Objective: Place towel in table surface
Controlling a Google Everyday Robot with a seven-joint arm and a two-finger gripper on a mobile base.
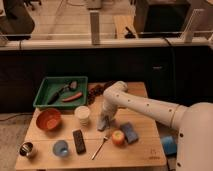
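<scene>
A dark red crumpled towel (98,90) lies at the back of the wooden table (145,150), just right of the green tray. My white arm reaches in from the lower right, with its elbow above the towel's right side. My gripper (103,124) hangs down near the middle of the table, in front of the towel and apart from it, just right of the white cup. A crumpled grey-blue cloth shows in the open gripper.
A green tray (45,95) with utensils stands back left. An orange bowl (49,119), white cup (82,115), black remote (79,141), blue cup (61,148), metal cup (27,149), spoon (100,146), orange fruit (118,137) and blue sponge (130,132) surround the gripper.
</scene>
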